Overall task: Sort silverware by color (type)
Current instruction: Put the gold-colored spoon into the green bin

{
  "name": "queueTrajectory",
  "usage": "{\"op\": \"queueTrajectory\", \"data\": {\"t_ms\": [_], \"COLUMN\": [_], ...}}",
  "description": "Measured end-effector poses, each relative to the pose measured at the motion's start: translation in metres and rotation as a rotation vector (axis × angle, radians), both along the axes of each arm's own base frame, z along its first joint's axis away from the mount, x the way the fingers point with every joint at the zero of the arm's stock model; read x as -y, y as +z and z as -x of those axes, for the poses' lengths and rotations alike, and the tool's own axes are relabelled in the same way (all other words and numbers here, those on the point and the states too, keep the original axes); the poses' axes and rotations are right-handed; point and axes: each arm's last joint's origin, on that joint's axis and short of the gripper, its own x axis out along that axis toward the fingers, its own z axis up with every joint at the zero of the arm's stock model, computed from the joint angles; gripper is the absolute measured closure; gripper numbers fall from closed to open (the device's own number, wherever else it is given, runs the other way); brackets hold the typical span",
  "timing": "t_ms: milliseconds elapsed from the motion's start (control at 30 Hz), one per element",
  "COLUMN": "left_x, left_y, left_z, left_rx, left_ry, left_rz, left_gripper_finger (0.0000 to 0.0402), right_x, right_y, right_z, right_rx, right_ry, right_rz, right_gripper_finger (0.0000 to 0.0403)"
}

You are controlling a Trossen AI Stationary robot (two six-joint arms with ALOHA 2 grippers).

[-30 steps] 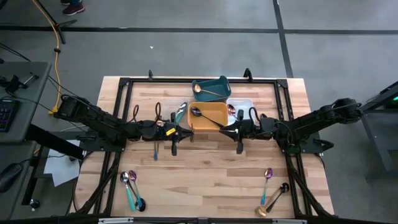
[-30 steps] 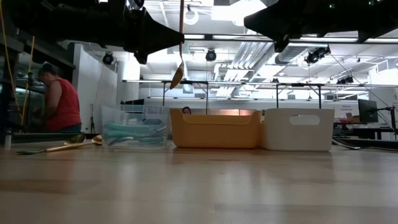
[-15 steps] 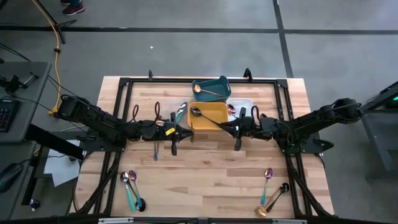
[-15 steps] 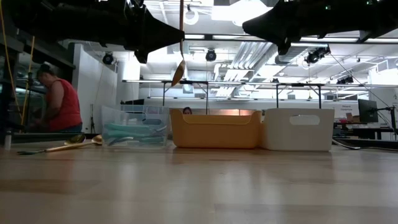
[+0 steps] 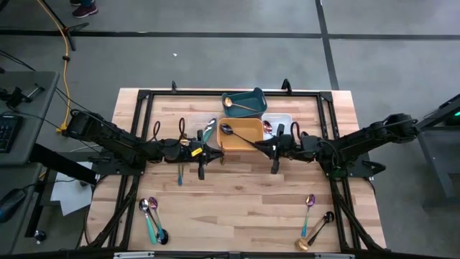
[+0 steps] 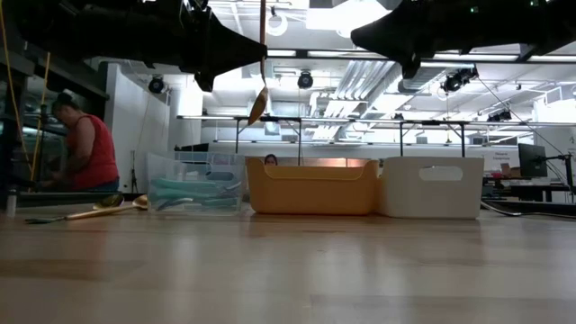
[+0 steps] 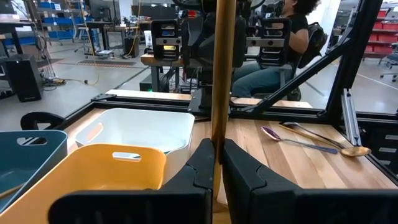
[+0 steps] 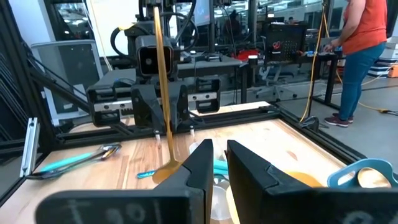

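Waiting unsorted at the near edge of the tabletop (image 5: 237,194): two loose groups of silverware, a left cluster (image 5: 152,219) and a right cluster (image 5: 307,214). Farther in, at mid-tabletop, left claw (image 5: 213,153) clenched on a gold spoon (image 6: 257,106), raised well clear of the wood, just beside the orange tray (image 5: 248,128). No shift in either over the last second; only a slight creep of the right claw (image 5: 267,149) toward that tray, its jaws slightly open. Reads as a pause in carriage: lifted, not yet delivered. Long axis vertical, handle up through the claw, bowl pointing straight down. Farthest, teal tray (image 5: 253,95), already holding a second gold spoon (image 5: 237,106), hence judged the likely destination.
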Motion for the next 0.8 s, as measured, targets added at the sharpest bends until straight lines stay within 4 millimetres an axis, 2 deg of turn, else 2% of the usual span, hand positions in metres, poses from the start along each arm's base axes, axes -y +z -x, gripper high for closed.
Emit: {"op": "queueTrajectory", "data": {"t_ms": [367,567,700,800], "left_x": [0.001,0.001,0.001,0.002], "left_y": [0.0,-0.001,-0.004,-0.007], "left_z": [0.0,0.0,-0.001,-0.008], "left_rx": [0.001,-0.003,-0.014,-0.029], "left_ry": [-0.024,-0.024,-0.023,-0.045], "left_rz": [0.06,0.069,0.079,0.092], "left_gripper_finger": [0.0396,0.0396,0.0396,0.0396], "right_x": [0.0,-0.002,-0.004,-0.007], "right_y": [0.003,0.0,-0.001,-0.003], "right_z": [0.0,-0.003,-0.012,-0.026], "right_rx": [0.038,0.034,0.08,0.078], "right_ry": [0.005,0.066,0.076,0.097], "right_rz": [-0.032,-0.034,-0.027,-0.027], "right_gripper_finger": [0.0361,0.0361,0.035,0.0323]}}
